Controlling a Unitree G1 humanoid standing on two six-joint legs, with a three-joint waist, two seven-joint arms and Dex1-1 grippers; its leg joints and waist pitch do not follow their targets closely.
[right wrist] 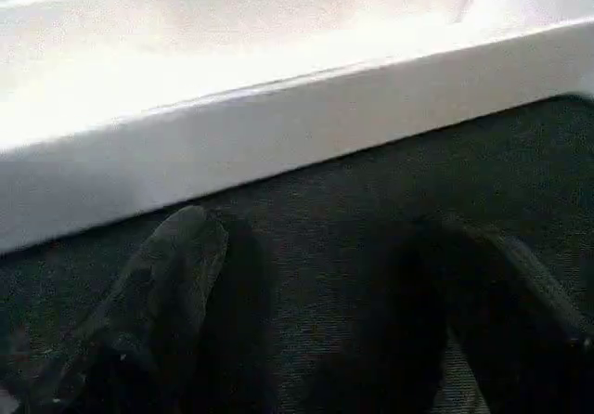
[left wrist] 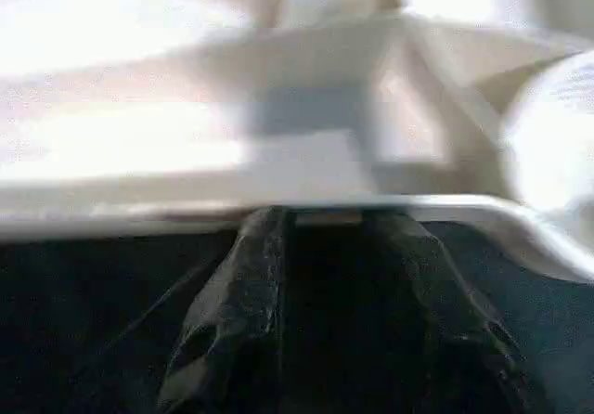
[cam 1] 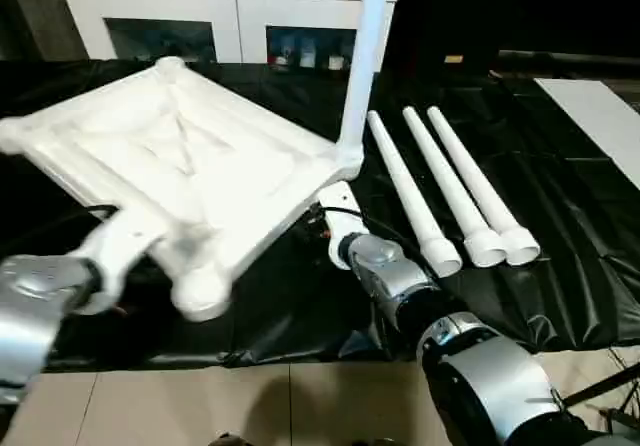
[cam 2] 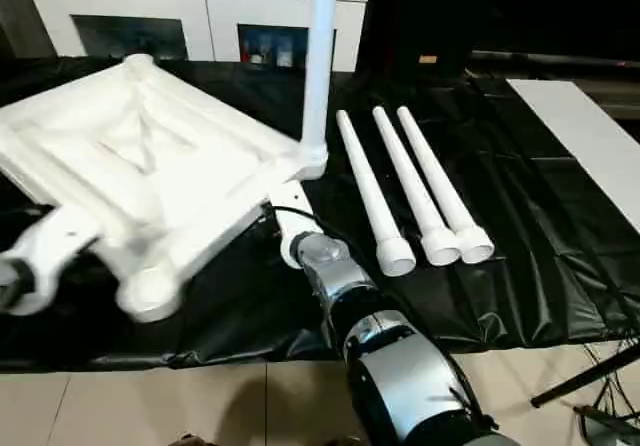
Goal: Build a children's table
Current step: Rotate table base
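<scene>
Lying tilted, ribs up, on black cloth: tabletop, one leg upright in its corner. Beside it, three loose legs. Left gripper seemingly pinching the rim; right gripper spread, empty, just short of the edge.

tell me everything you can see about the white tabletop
The tabletop is white moulded plastic, rectangular, lying underside up and tilted on the black-draped table. Ribs cross its recessed underside, and round sockets sit at its corners. One leg stands upright in the corner nearest the three loose legs. The left gripper meets its rim.
</scene>
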